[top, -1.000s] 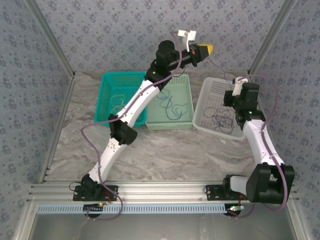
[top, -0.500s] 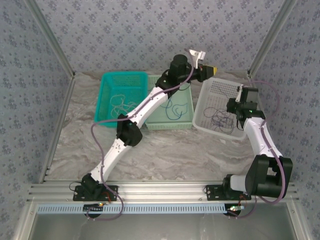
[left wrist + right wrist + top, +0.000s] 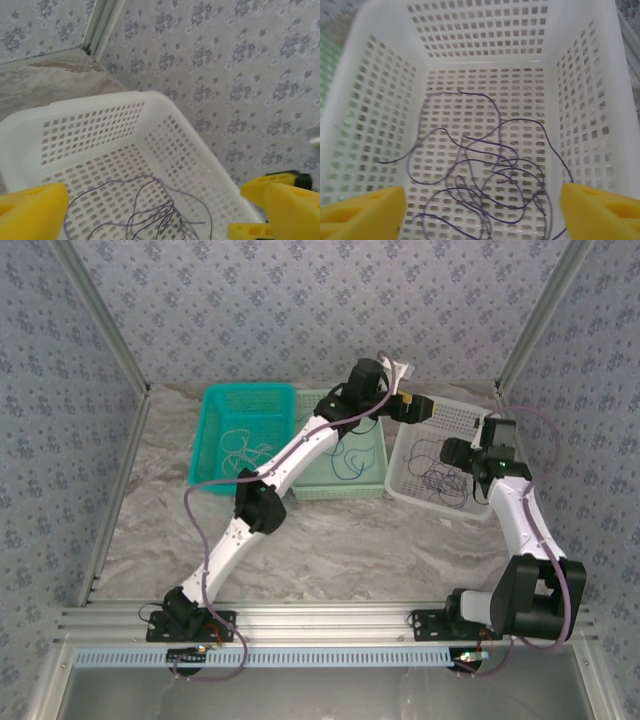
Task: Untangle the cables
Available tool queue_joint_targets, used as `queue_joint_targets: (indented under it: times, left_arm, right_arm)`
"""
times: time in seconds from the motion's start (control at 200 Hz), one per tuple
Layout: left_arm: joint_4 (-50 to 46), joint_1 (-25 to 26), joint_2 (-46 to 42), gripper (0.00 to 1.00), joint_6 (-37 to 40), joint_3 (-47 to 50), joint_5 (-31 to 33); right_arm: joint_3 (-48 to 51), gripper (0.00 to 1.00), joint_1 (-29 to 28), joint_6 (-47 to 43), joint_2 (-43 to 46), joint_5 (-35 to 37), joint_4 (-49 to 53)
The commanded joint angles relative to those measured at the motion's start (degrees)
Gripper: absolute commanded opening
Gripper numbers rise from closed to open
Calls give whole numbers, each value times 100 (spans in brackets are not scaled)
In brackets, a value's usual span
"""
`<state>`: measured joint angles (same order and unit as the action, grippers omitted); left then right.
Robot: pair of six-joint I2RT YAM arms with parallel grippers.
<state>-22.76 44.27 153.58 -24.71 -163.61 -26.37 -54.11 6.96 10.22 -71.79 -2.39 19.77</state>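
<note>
Top external view: I see a grey marble-patterned desk (image 3: 330, 550) with three baskets in a row at its far side, and both arms reach toward the rightmost one.
White basket: the white perforated plastic basket (image 3: 455, 418) sits furthest right, angled on the desk.
Other baskets: the teal plastic basket (image 3: 250, 388) is furthest left, and the pale green plastic basket (image 3: 335, 490) stands between the two.
Left claw: the yellow-fingered left claw (image 3: 413, 406) hangs over the far-left rim of the white basket. In its wrist view the fingers are spread wide with nothing between them, and it looks across the basket at a slant.
Right claw: the right claw (image 3: 482, 215) is also spread wide and empty. It is poised directly above the white basket's floor, looking down at a slant.
Purple cable: the thin dark purple cable (image 3: 485, 170) lies loose on the white basket's floor, looped over itself.
Blue cable: the thin blue cable (image 3: 350, 462) lies in the pale green basket.
Cream cable: the thin whitish cable (image 3: 240, 450) lies in the teal basket.
Key relation: the purple cable sits straight under the right claw, its densest crossings between and just ahead of the fingers. I see no clear long axis, only a loose run toward the far wall.
Nearer arm: I judge the right, since the left comes at it more obliquely from the rim.
</note>
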Motion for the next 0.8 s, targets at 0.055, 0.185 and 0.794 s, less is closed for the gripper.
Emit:
queue_joint_targets:
  times: [0.055, 0.185, 0.794]
  left_arm:
    - [-1202, 11, -1306, 100, 1120, -84, 719]
    - [-2281, 25, -1940, 99, 1954, 263, 1541]
    - [2516, -1361, -8228, 99, 2886, 10695, 4686]
  right_arm:
    - [608, 96, -246, -533, 771, -228, -884]
    - [1391, 97, -373, -668, 1112, -32, -1883]
    - [2628, 98, -480, -1127, 306, 153, -4364]
